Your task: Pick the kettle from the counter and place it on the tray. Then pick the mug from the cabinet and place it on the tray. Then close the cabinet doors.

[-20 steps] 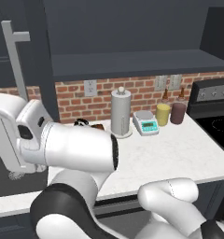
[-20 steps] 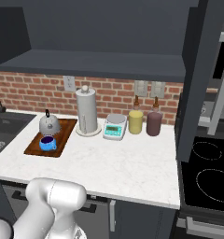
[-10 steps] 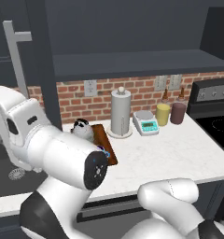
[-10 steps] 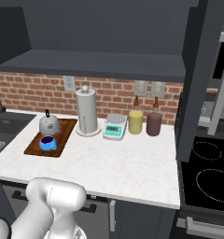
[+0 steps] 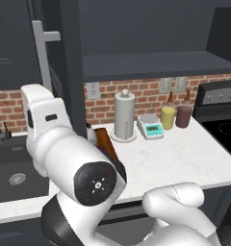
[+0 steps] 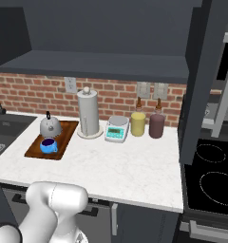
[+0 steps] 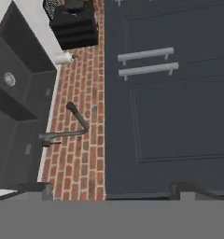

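On the white marbled stone counter (image 6: 111, 166), the squat silver-grey metal kettle (image 6: 50, 126) and the small bright blue mug (image 6: 48, 145) sit on the dark reddish-brown wooden tray (image 6: 63, 137). Just right of the tray stands a tall white paper-towel cylinder (image 6: 88, 114), then a white-and-teal scale (image 6: 117, 129), a yellow canister (image 6: 137, 124) and a maroon canister (image 6: 156, 126).

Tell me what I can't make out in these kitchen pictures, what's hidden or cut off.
- Left base view: the arm's white body covers most of the tray; what rests on it is hidden here.
- Right base view: the open cabinet door blocks the wall behind it, and its bar handle runs off the right edge.
- Hand view: the sink is cut by the left edge; whether the gripper's fingers are open cannot be told.
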Controlling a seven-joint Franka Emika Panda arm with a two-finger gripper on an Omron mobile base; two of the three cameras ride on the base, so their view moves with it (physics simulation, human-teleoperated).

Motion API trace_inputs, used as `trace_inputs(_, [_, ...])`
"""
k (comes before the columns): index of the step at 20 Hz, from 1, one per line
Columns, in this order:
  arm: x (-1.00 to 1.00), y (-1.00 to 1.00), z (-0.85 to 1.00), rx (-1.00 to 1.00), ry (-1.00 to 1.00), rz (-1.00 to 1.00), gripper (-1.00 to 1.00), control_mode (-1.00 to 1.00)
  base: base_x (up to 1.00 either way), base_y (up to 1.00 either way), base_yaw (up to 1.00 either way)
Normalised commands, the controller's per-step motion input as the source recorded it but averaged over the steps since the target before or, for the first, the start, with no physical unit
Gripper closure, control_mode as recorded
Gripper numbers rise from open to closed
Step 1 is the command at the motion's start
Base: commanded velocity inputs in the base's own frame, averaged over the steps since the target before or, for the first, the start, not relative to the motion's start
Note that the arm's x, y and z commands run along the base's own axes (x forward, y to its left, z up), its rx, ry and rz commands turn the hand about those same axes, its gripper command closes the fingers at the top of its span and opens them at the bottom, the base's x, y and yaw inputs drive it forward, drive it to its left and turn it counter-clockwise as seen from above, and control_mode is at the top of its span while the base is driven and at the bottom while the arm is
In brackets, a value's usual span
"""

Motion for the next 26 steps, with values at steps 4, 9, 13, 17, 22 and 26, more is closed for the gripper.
trace_inputs(4, [0.29, -0.69, 0.0, 0.0, 0.22, -0.28, -1.0, -1.0, 0.0, 0.0, 0.0])
trace_inputs(9, [0.33, -0.7, 0.0, 0.0, 0.23, -0.28, -1.0, -1.0, 0.0, 0.0, 0.0])
trace_inputs(13, [0.31, -0.76, 0.0, 0.0, 0.2, -0.29, -1.0, -1.0, 0.0, 0.0, 0.0])
trace_inputs(17, [0.34, -0.77, 0.0, 0.0, 0.15, -0.29, -1.0, -1.0, 0.0, 0.0, 0.0])
trace_inputs(22, [0.43, -0.75, -0.01, 0.0, 0.07, -0.27, -1.0, -1.0, 0.0, 0.0, 0.0])
trace_inputs(26, [0.61, -0.7, -0.05, 0.0, 0.01, -0.2, -1.0, -1.0, 0.0, 0.0, 0.0])
